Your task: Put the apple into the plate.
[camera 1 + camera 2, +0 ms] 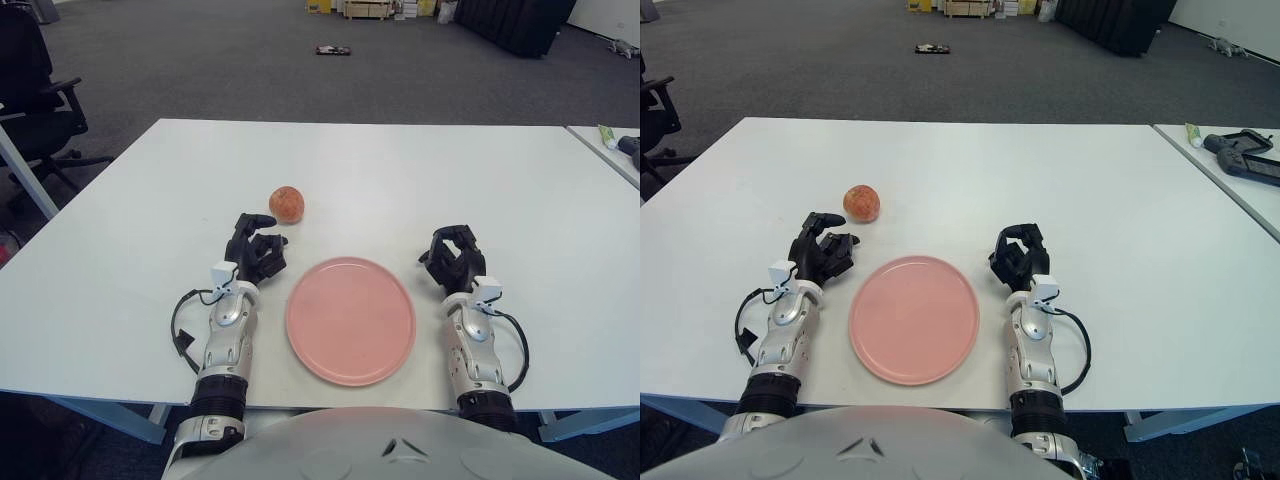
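Observation:
A red-orange apple [287,203] sits on the white table [360,170], just beyond and slightly right of my left hand [254,245]. A pink empty plate [351,319] lies near the table's front edge, between my two hands. My left hand is held just above the table left of the plate, fingers relaxed and holding nothing, a few centimetres short of the apple. My right hand [452,257] is held just above the table right of the plate, fingers loosely curled, empty.
A second table at the far right carries a dark device [1243,155] and a small tube [1193,133]. A black office chair [30,95] stands off the table's left side. Boxes and a small object lie on the grey carpet far behind.

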